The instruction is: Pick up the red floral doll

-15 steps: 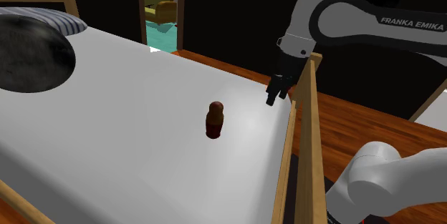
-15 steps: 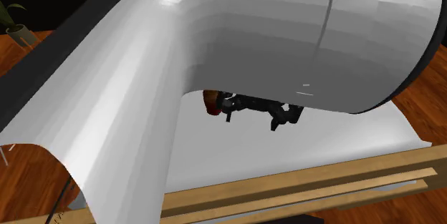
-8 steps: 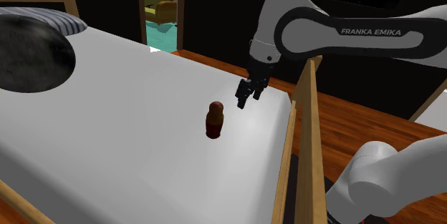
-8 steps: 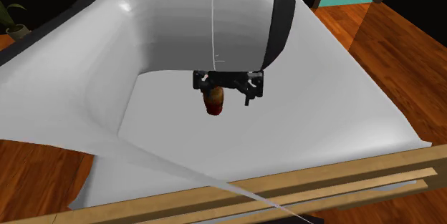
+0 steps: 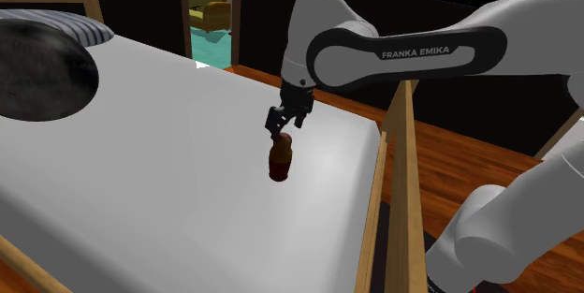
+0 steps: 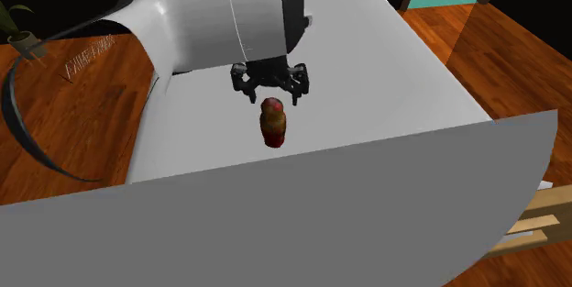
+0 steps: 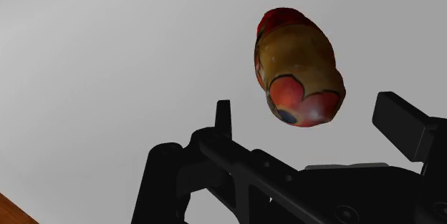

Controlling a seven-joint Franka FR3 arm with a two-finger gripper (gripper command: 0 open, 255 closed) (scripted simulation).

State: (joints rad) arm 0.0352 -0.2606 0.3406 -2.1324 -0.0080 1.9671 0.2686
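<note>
One big bed with a flat white sheet (image 5: 140, 179) is the largest thing, and its light wooden end board (image 5: 402, 179) stands at the shoulder view's right. Next in size is the white robot arm with dark joints (image 5: 412, 52), which reaches over that board and bends down toward the middle of the bed. A round dark grey cushion (image 5: 37, 71) lies at the far left of the shoulder view, with a striped pillow (image 5: 84, 27) just behind it. Brown wood floor (image 5: 468, 165) shows beside the bed.

The black gripper (image 5: 280, 132) hangs right above the small doll, pointing down. Its two fingers (image 7: 223, 112) are spread wide apart and are not squeezing anything. In the wrist view the doll sits in the gap between them, past their tips.

The little doll, red and brown with round red flower shapes (image 5: 279, 160), stands upright on the white sheet. It is nearer the wooden board than the cushion, and well apart from both. The second exterior view shows the gripper (image 6: 270, 93) just over the doll's red head (image 6: 272, 124).
</note>
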